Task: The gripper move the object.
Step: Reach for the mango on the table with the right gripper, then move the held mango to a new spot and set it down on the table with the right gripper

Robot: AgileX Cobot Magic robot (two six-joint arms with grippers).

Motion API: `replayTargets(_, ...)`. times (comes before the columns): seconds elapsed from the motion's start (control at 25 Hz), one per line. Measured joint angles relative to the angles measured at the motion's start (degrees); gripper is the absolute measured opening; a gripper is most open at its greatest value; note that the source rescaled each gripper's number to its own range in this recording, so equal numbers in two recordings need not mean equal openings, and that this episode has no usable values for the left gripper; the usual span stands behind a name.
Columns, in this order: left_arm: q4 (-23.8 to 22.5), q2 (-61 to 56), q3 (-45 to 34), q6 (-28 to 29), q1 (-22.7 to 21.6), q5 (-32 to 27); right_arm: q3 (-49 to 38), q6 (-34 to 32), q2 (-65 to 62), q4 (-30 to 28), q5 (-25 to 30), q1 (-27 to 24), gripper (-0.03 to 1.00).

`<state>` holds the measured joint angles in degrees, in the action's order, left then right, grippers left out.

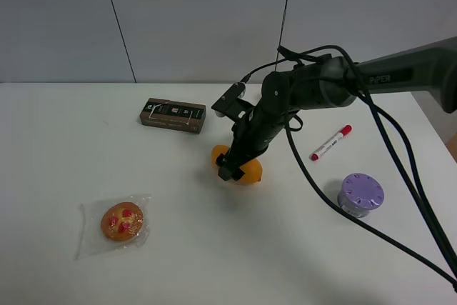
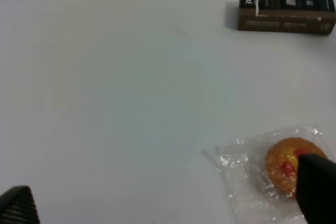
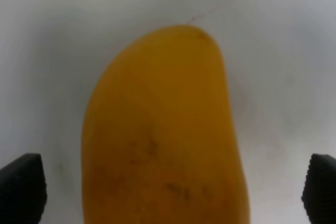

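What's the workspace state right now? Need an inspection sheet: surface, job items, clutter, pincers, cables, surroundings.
Surface: white table, no spills or marks seen.
Job's things: mango lies on its side near the middle of the table.
Clutter: dark box towards the back; wrapped cookie front left; red-capped marker and purple-lidded can on the right.
Grippers: right pincer is open and straddles the mango, with gaps on both sides. Left pincer is open, by the cookie.
Cables: black cables hang from the right arm past the marker and can; cannot tell whether they touch the table.
Surroundings: grey panelled wall behind; nothing else seen.
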<state>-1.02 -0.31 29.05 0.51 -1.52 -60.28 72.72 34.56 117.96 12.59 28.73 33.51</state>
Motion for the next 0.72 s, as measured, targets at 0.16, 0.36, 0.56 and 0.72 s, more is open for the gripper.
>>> replayTargets(0.16, 0.0, 0.0, 0.0, 0.0, 0.0, 0.0, 0.3, -0.1, 1.1, 0.1, -0.3, 0.0, 1.0)
replayTargets(0.36, 0.0, 0.0, 0.0, 0.0, 0.0, 0.0, 0.3, -0.1, 2.3, 0.1, -0.5, 0.0, 0.91)
replayTargets(0.56, 0.0, 0.0, 0.0, 0.0, 0.0, 0.0, 0.3, -0.1, 2.8, 1.7, -1.1, 0.0, 0.66)
replayTargets(0.72, 0.0, 0.0, 0.0, 0.0, 0.0, 0.0, 0.3, -0.1, 2.8, 3.1, -1.3, 0.0, 0.66)
